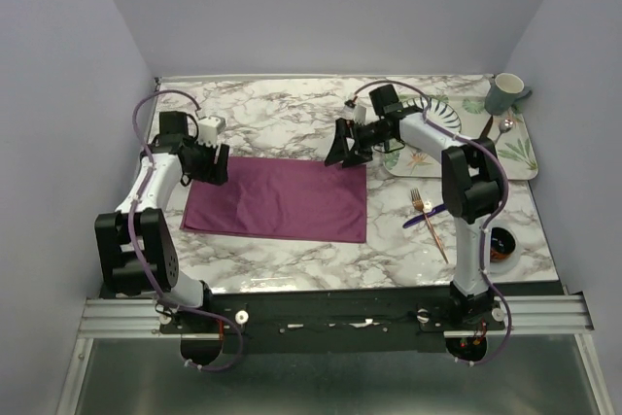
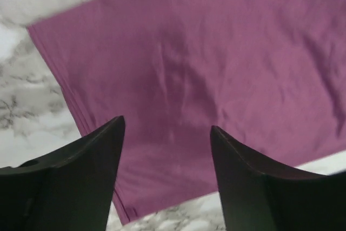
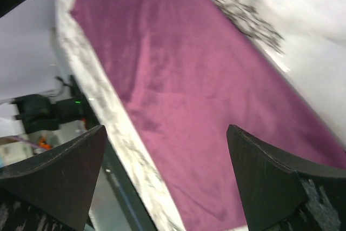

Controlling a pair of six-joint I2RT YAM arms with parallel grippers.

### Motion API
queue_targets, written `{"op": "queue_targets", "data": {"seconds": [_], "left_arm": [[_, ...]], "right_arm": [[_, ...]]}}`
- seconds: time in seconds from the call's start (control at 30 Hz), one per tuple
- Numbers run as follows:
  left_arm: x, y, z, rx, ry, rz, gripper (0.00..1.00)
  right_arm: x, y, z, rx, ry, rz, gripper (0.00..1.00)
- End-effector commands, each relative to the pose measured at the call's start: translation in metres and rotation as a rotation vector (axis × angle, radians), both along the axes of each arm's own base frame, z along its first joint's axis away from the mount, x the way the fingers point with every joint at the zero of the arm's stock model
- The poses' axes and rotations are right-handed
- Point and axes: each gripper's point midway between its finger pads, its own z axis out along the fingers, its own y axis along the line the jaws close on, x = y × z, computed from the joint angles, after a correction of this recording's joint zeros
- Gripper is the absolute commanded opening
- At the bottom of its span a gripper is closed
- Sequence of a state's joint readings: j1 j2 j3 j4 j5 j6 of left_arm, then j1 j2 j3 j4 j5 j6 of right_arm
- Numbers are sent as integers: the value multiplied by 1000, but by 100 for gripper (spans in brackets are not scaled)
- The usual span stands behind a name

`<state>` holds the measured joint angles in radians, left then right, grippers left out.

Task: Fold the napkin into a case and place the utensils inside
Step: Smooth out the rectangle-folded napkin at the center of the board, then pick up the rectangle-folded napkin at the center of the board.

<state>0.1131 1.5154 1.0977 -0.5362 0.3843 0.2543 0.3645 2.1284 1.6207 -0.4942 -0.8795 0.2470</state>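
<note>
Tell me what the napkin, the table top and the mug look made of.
The napkin: woven cloth, plum-purple, faint satin sheen, soft creases, layered edge visible in the left wrist view. The table top: marble look, white with grey veins; possibly a printed laminate. The mug: likely glazed ceramic, grey-green, smooth.

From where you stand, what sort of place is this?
Likely a robot test booth staged as a dining table: plain lilac walls around a marble-look tabletop, a purple napkin, mug and fork laid out.
</note>
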Motion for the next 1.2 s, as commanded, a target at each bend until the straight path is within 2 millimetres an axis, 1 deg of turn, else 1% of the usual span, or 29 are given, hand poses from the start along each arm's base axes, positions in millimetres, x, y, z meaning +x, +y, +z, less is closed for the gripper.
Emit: {"op": "queue_targets", "data": {"seconds": [0.0, 0.03, 0.13, 0.17, 0.23, 0.27, 0.3, 0.33, 0.37, 0.4, 0.43, 0.47, 0.5, 0.53, 0.57, 0.6, 0.63, 0.67, 0.7, 0.73, 0.77, 0.83, 0.9, 0.93, 1.0, 1.03, 1.07, 1.13, 1.17], "left_arm": [[-60, 11, -37, 167, 167, -109, 69], [-66, 9, -43, 173, 183, -125, 62], [-67, 5, -51, 194, 197, -158, 59], [-67, 4, -57, 197, 215, -164, 59], [-58, 9, -61, 227, 212, -144, 59], [-56, 11, -70, 236, 240, -141, 58], [-52, 14, -73, 246, 246, -131, 58], [-46, 19, -72, 270, 245, -119, 57], [-44, 20, -81, 277, 272, -119, 56], [-41, 22, -84, 285, 280, -115, 56], [-34, 25, -82, 297, 272, -111, 54], [-32, 28, -89, 310, 294, -113, 53], [-29, 30, -90, 319, 294, -114, 52], [-20, 32, -87, 329, 279, -111, 51], [-18, 35, -92, 340, 294, -109, 50], [-16, 34, -92, 336, 299, -113, 50], [-9, 34, -86, 328, 286, -112, 50], [-7, 32, -83, 313, 282, -114, 51], [-6, 26, -78, 274, 274, -124, 51], [-4, 21, -71, 239, 254, -131, 53], [-1, 18, -60, 217, 226, -125, 55], [4, 18, -46, 146, 201, -72, 61], [7, 25, -38, 88, 202, 1, 64], [12, 34, -31, 46, 187, 34, 68], [17, 46, -33, 25, 191, 86, 73], [21, 57, -31, 31, 193, 134, 74], [22, 61, -37, 29, 213, 146, 74], [28, 70, -39, 33, 209, 195, 73], [29, 76, -44, 54, 220, 216, 72]], "right_arm": [[-13, -35, -30, -232, -45, 45, 100], [-17, -40, -33, -254, -51, 48, 100], [-26, -42, -39, -281, -52, 61, 100], [-33, -43, -42, -291, -47, 70, 100], [-37, -46, -45, -310, -44, 69, 100], [-44, -48, -49, -322, -31, 71, 100], [-46, -49, -51, -327, -28, 72, 100], [-49, -51, -53, -331, -21, 71, 100], [-52, -52, -55, -334, -12, 74, 100], [-58, -53, -57, -334, 0, 79, 100], [-61, -53, -58, -328, 8, 83, 100], [-64, -53, -58, -326, 12, 86, 100], [-68, -53, -58, -322, 16, 92, 100], [-70, -52, -56, -308, 22, 96, 100], [-73, -51, -55, -302, 22, 99, 100], [-74, -49, -53, -294, 20, 99, 100], [-77, -48, -49, -282, 24, 96, 100], [-78, -48, -47, -274, 25, 93, 100], [-78, -47, -44, -266, 22, 92, 100], [-79, -46, -38, -257, 11, 88, 100], [-79, -46, -35, -250, 8, 85, 100], [-79, -44, -28, -235, 3, 78, 100], [-81, -43, -20, -220, -6, 74, 100], [-82, -43, -19, -216, -3, 71, 100], [-83, -44, -15, -216, -5, 64, 100], [-83, -45, -15, -226, -5, 55, 100], [-84, -46, -15, -232, -6, 51, 100], [-86, -51, -16, -260, -9, 38, 100], [-87, -53, -16, -268, -5, 31, 100]]}}
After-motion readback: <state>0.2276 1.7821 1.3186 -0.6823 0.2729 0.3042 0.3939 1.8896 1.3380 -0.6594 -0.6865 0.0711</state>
